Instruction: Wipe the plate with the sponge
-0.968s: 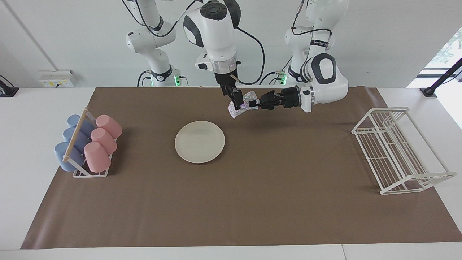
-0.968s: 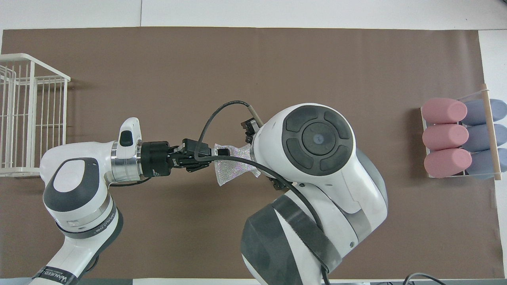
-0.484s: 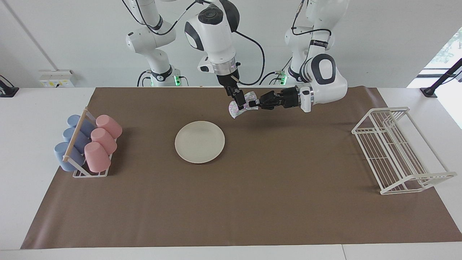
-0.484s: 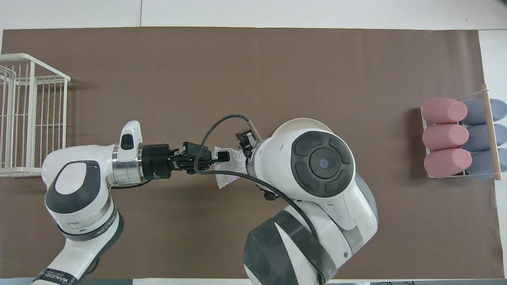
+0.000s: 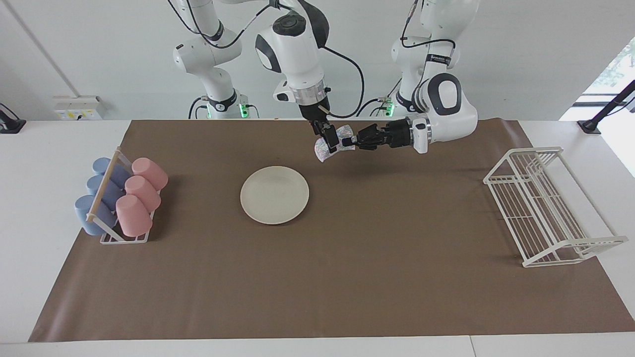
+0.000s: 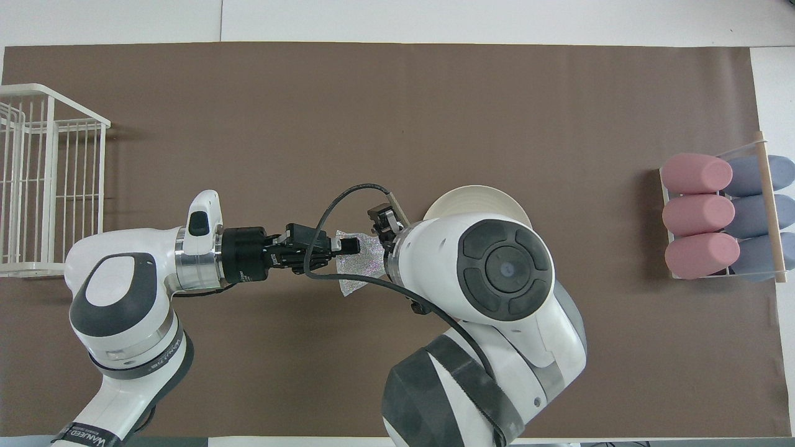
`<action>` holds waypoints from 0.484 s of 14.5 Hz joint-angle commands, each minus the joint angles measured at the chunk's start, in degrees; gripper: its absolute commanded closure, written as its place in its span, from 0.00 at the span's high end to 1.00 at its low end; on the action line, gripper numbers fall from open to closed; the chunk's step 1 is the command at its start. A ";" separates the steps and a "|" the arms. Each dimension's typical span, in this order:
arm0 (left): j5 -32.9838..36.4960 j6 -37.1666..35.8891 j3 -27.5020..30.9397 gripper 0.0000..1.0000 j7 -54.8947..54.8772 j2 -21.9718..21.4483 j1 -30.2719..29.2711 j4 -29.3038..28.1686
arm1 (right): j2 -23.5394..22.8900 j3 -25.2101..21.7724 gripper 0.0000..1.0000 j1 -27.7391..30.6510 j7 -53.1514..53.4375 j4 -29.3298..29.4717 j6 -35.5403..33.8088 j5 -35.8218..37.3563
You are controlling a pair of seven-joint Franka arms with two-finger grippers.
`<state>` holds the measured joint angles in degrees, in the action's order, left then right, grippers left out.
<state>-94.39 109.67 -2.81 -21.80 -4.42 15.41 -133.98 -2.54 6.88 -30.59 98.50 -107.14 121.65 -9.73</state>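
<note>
The silvery mesh sponge [image 5: 322, 150] hangs in the air between both grippers, over the brown mat nearer to the robots than the plate. My left gripper [image 5: 349, 144] reaches in sideways and is shut on one edge of it. My right gripper [image 5: 331, 143] points down and is open beside the sponge. The cream-white plate [image 5: 274, 195] lies flat on the mat with nothing on it. In the overhead view the sponge [image 6: 366, 266] shows beside the left gripper [image 6: 353, 247], and the right arm's wrist covers most of the plate [image 6: 478, 195].
A rack of pink and blue cups [image 5: 121, 198] stands at the right arm's end of the table. A white wire rack [image 5: 545, 208] stands at the left arm's end. The brown mat [image 5: 347, 277] covers the table.
The left gripper has kept its height with the sponge, and the right gripper has sunk slightly and drawn a little toward the robots. The right arm's wrist has shifted so that more of the plate's rim shows from overhead.
</note>
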 commanded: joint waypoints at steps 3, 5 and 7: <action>-1.33 1.25 0.78 0.00 -1.32 -2.52 1.11 -2.78 | 1.49 0.42 0.11 0.18 0.90 -1.93 1.92 -0.90; -1.41 1.25 0.79 0.00 -1.41 -2.61 1.11 -2.87 | 1.49 0.42 0.00 -0.44 0.90 -1.93 2.01 -0.90; -1.33 1.25 0.79 0.00 -1.50 -2.70 1.11 -3.13 | 1.49 0.51 0.00 -0.61 0.99 -1.93 2.01 -0.99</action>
<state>-94.39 109.66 -2.79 -22.26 -4.68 15.44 -134.63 -2.54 6.90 -31.11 98.50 -107.15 122.40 -9.76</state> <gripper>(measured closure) 0.956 0.705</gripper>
